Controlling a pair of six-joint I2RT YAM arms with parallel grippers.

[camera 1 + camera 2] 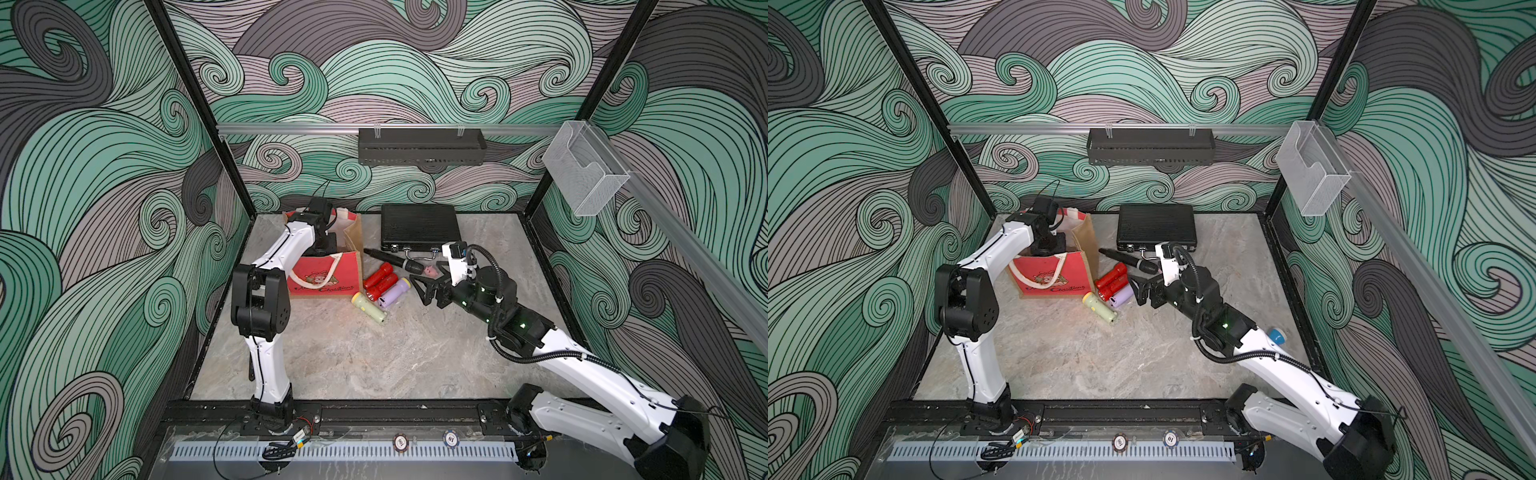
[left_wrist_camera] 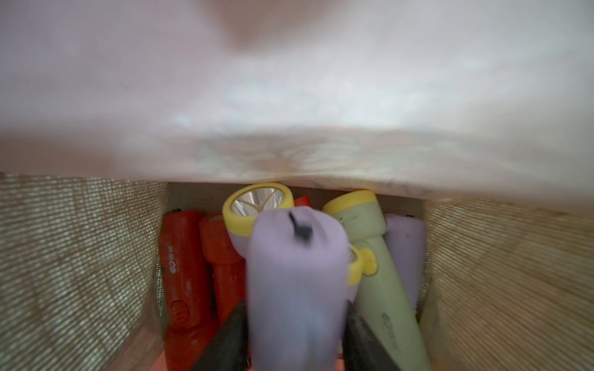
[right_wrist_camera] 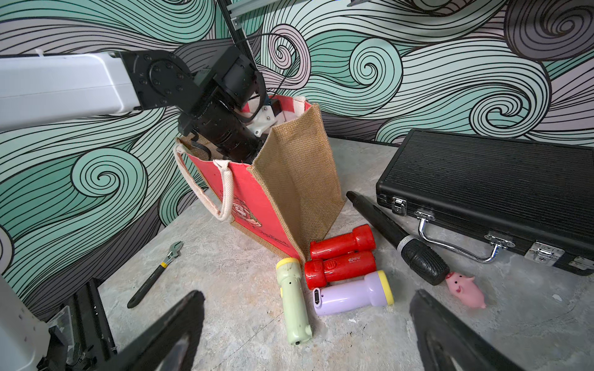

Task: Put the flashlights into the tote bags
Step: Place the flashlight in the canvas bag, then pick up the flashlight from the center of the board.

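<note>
The tote bag (image 1: 328, 282) (image 1: 1054, 280) (image 3: 257, 205) stands upright at the back left. My left gripper (image 2: 295, 308) reaches down inside it. Its fingers (image 2: 231, 327) stand just apart beside a motion-blurred lilac flashlight (image 2: 295, 273). That flashlight is above several red, lilac and pale green flashlights (image 2: 184, 266) on the bag's floor. On the table beside the bag lie two red flashlights (image 1: 381, 280) (image 3: 340, 268), a lilac one (image 1: 397, 293) (image 3: 353, 294) and a pale green one (image 1: 370, 308) (image 3: 294, 302). My right gripper (image 1: 417, 292) (image 1: 1137, 292) (image 3: 307, 294) hovers open just right of them, holding nothing.
A flat black ribbed case (image 1: 419, 226) lies at the back. In front of it are a slim black stick (image 1: 390, 261) and a pink pig figure (image 1: 430, 272). A small wrench (image 3: 154, 276) lies left of the bag. Something blue (image 1: 1276, 335) shows behind my right forearm.
</note>
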